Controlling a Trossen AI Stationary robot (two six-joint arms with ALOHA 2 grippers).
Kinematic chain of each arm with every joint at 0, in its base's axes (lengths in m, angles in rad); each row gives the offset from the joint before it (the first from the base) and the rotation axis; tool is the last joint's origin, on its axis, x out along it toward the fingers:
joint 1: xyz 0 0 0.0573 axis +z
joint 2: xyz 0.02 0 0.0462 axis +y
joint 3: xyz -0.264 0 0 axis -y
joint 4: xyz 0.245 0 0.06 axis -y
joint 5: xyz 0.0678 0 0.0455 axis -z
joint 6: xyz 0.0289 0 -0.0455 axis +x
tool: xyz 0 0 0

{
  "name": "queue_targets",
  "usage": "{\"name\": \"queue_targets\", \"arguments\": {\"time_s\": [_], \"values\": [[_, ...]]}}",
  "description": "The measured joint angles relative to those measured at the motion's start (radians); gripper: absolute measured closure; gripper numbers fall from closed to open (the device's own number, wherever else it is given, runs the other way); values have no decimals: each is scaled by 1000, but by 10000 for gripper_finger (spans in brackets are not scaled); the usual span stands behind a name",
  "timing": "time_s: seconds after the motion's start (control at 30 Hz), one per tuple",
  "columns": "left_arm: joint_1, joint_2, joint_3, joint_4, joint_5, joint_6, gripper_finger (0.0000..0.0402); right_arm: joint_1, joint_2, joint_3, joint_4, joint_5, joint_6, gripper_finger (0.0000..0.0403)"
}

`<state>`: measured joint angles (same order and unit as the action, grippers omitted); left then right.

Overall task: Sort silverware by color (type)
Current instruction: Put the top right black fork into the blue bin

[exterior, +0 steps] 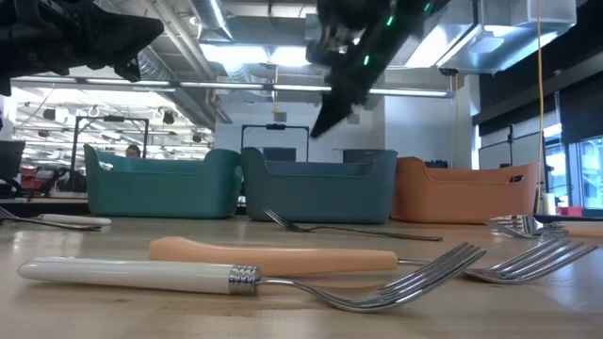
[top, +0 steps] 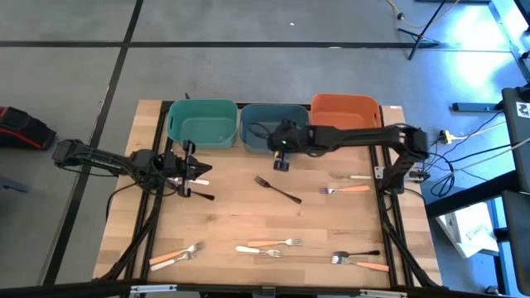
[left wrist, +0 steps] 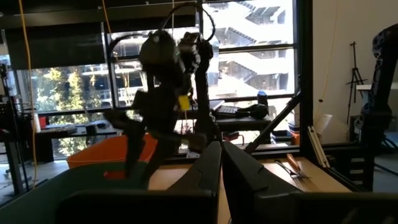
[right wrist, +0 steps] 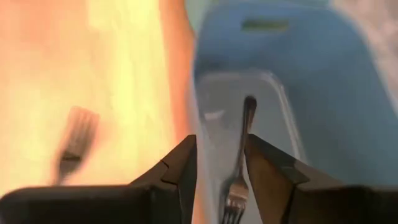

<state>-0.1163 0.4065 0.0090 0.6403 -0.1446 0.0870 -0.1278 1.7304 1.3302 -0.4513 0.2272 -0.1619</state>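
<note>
Three bins stand along the far edge: teal (top: 201, 122), blue (top: 272, 126) and orange (top: 345, 112). My right gripper (top: 281, 157) hangs open over the blue bin's near edge. In the right wrist view a dark-handled fork (right wrist: 240, 155) shows between the open fingers (right wrist: 221, 144), over the blue bin's floor; whether it lies there or is falling, I cannot tell. My left gripper (top: 195, 170) is shut and raised at the table's left, in front of the teal bin; its fingers (left wrist: 221, 155) point level toward the right arm. Several forks lie flat on the table.
Loose forks: black (top: 277, 190) mid-table, orange (top: 344, 189) and white (top: 354, 176) at right, a white and a black one (top: 203, 196) by my left gripper. Orange and white ones (top: 175, 255), (top: 267, 246) and a black and orange pair (top: 360, 259) lie by the near edge.
</note>
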Motion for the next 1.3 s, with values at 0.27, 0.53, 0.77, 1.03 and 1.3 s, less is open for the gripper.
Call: {"name": "queue_targets", "arguments": {"time_s": [0.27,0.53,0.77,1.03,1.3], "values": [[0,0,0,0,-3,0,394,126,-95,-46,-14,-55,84,276],[0,0,0,2,-4,0,394,222,-100,-227,173,-43,169,276],[0,0,0,4,-58,2,394,235,-97,-436,475,-46,321,276],[0,0,0,4,-81,25,394,235,-37,-522,639,-94,379,276],[0,0,0,3,-75,21,394,235,78,-518,707,-136,394,276]]}}
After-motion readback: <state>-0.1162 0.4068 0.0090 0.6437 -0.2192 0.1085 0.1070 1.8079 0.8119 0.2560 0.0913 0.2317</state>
